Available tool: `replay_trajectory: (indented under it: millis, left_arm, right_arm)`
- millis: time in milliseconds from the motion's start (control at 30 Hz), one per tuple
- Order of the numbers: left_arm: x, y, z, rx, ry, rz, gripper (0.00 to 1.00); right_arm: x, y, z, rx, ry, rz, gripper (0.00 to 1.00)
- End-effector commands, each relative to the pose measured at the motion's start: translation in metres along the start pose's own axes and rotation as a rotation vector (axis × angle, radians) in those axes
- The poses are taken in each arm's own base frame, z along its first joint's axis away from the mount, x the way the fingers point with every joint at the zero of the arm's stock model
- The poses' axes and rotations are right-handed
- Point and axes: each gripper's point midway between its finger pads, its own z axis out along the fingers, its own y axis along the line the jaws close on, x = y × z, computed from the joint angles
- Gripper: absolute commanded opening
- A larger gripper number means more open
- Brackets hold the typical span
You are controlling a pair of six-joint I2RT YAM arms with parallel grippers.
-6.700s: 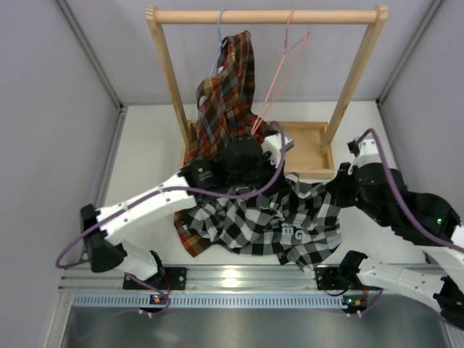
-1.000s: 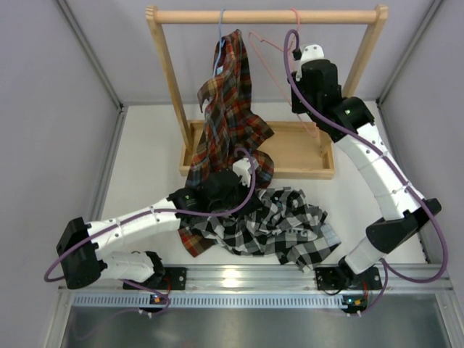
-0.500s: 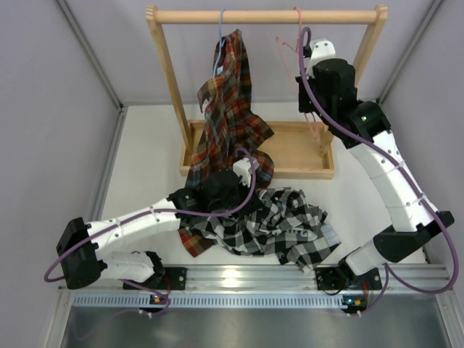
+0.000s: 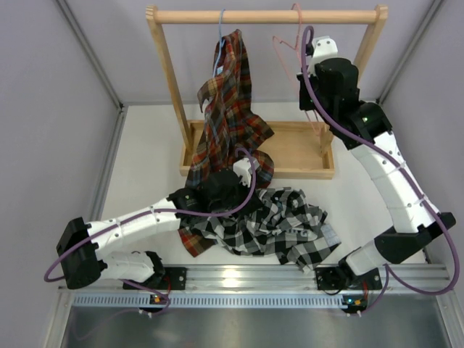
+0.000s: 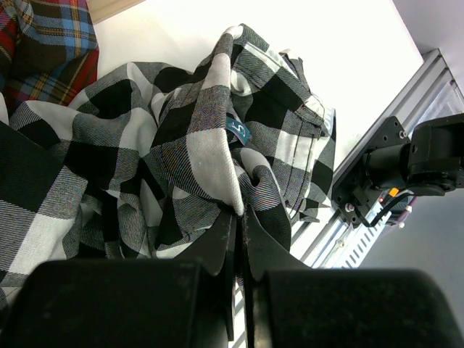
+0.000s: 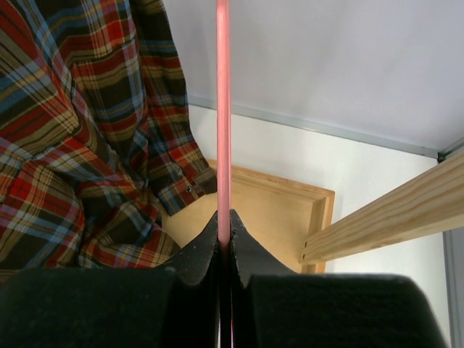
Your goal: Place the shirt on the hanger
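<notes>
While the shirt (image 4: 283, 225) lies crumpled on the surface (image 4: 148, 152), just in front of the rack's wooden base (image 4: 301, 154), the two arms divide the work between cloth and wire. The left hand (image 5: 238, 214) is pressed together on a raised fold of the black-and-white check, right below the small blue size label (image 5: 238, 131). That puts its grip close to the collar, probably so the neck opening can be lifted and offered to the wire rather than a sleeve or hem. The rest of the garment sprawls loose, one edge touching the red tartan shirt (image 4: 230, 109) that drapes down from a light blue hanger (image 4: 221, 23).

Up at the rack, the right hand (image 6: 224, 217) pinches the thin pink hanger (image 6: 222, 109) between its fingertips, the wire running straight up out of the grip. From above, the hook seems to sit over the wooden rail (image 4: 264, 16), with the frame swung out at a tilt. I read this hold as a way to steady the hanger or unhook it and bring it down. Shirt and hanger are well apart, so no dressing has begun.
</notes>
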Motion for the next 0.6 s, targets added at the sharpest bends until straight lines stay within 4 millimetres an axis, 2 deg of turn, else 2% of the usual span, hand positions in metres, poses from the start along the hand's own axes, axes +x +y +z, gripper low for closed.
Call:
replay_trajectory:
  millis: [0, 167, 300, 567]
  left_arm:
    - [-0.025, -0.013, -0.004, 0.040, -0.085, 0.015, 0.00]
    - [-0.030, -0.015, -0.008, 0.040, -0.102, 0.008, 0.00]
    - [-0.037, -0.010, -0.008, 0.006, -0.131, -0.002, 0.00]
    - [-0.044, -0.008, -0.006, -0.023, -0.156, -0.028, 0.00]
  right_arm:
    - [-0.057, -0.013, -0.024, -0.001, -0.199, 0.057, 0.00]
    - [-0.077, -0.012, -0.034, -0.030, -0.255, 0.084, 0.00]
    - [-0.079, -0.012, -0.035, -0.048, -0.269, 0.097, 0.00]
    - [-0.082, -0.016, -0.057, -0.103, -0.313, 0.132, 0.00]
